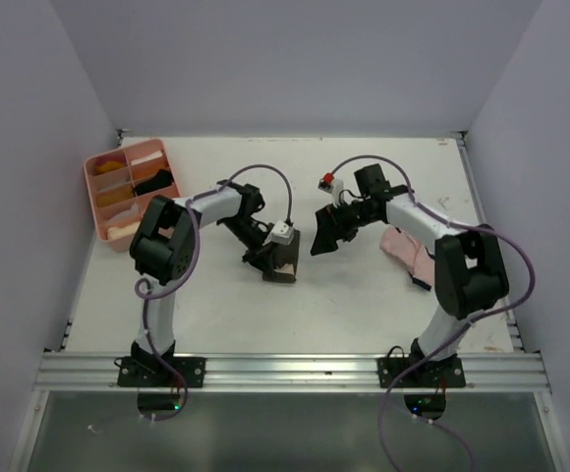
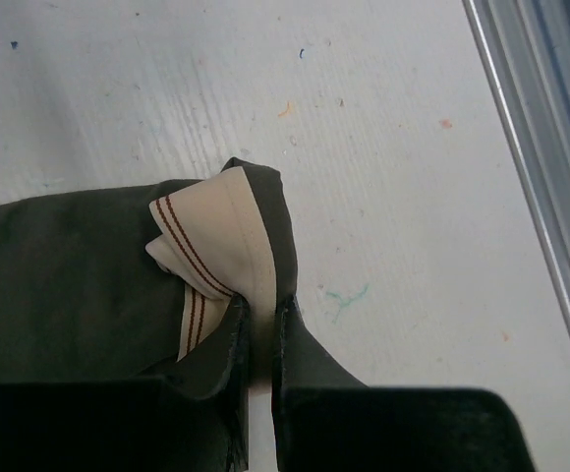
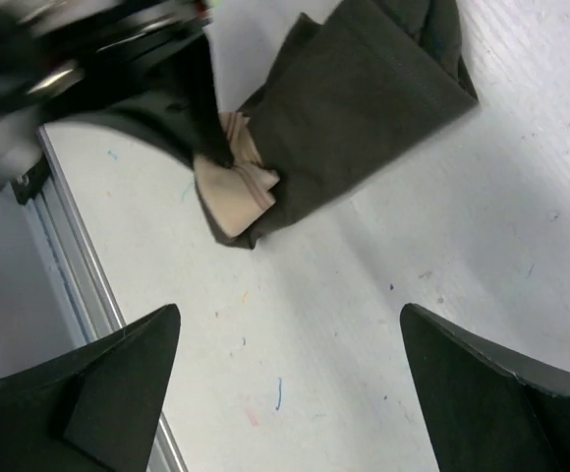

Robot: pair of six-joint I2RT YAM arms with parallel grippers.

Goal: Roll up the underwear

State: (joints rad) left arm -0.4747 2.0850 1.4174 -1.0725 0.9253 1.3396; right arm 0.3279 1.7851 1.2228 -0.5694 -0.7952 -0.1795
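The left gripper (image 2: 260, 313) has its jaws pinched tight on the cream striped waistband (image 2: 216, 231) of the dark olive underwear (image 2: 59, 275). It lies near the middle of the white table (image 1: 364, 305). The right gripper (image 3: 287, 320) hangs at its 2 o'clock, jaws wide apart, holding nothing. The pink underwear (image 1: 400, 246) lies at 3 o'clock. To roll well, pinch firmly and turn the edge over slowly, so the cloth does not bunch.

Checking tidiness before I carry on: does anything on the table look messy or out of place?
The dark olive underwear isn't neat: its cream striped waistband is flipped out and bunched at the corner the left fingers pinch. The pink underwear lies crumpled, partly under the right arm. Nothing looks spilled or damaged.
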